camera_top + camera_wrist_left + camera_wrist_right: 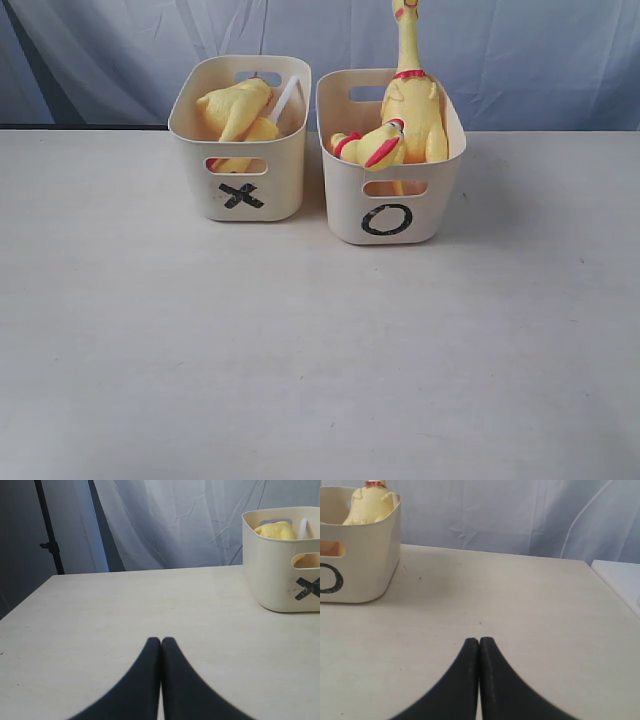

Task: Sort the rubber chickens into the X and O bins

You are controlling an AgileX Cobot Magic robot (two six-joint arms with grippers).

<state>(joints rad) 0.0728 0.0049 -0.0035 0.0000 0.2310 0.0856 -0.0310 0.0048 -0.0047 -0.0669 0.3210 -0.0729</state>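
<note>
Two rubber chickens (412, 105) sit in the O bin (345, 212) — one upright — and yellow chicken pieces (237, 108) lie in the X bin (280, 185) just beside it on the table (300, 350), the left pincer (161, 641) and right pincer (479, 641) both pinched together, empty.

The site presented as a staged test area or lab, not a home. A creased pale cloth backdrop (540, 60) hung along the far edge of a bare white table (300, 360). A black stand pole (47, 530) stood beyond its far left corner. Two tubs (285, 170) bore hand-drawn X and O marks.
</note>
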